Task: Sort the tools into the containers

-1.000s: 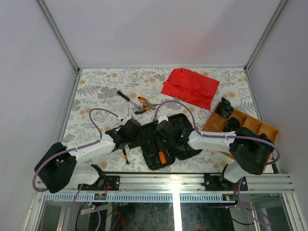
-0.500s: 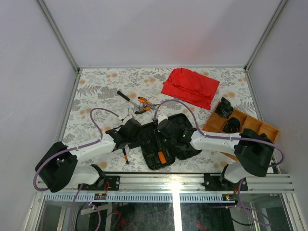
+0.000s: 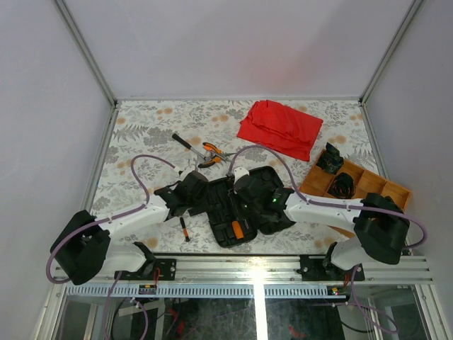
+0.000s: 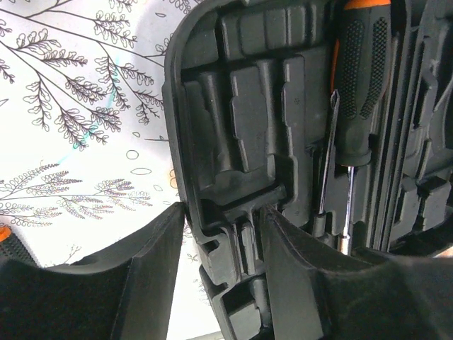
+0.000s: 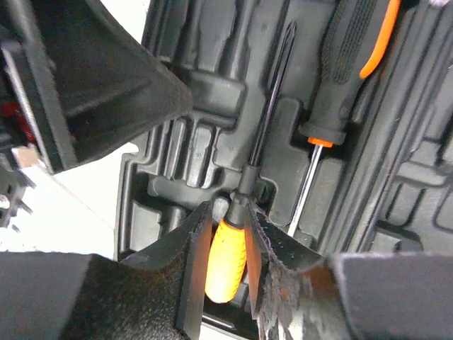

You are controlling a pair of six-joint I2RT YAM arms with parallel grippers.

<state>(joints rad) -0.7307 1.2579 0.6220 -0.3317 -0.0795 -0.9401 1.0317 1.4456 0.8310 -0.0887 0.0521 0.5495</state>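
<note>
Right claw [image 5: 228,218] grips 1 orange-handled screwdriver [image 5: 226,265], its shaft aligned with a slot of the tool case [image 5: 212,152]. Left claw [image 4: 223,211] straddles the case rim without gripping it.

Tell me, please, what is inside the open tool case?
One black-handled screwdriver sits slotted in the tool case; the right gripper holds a slim screwdriver over it, hiding the slots beneath.
</note>
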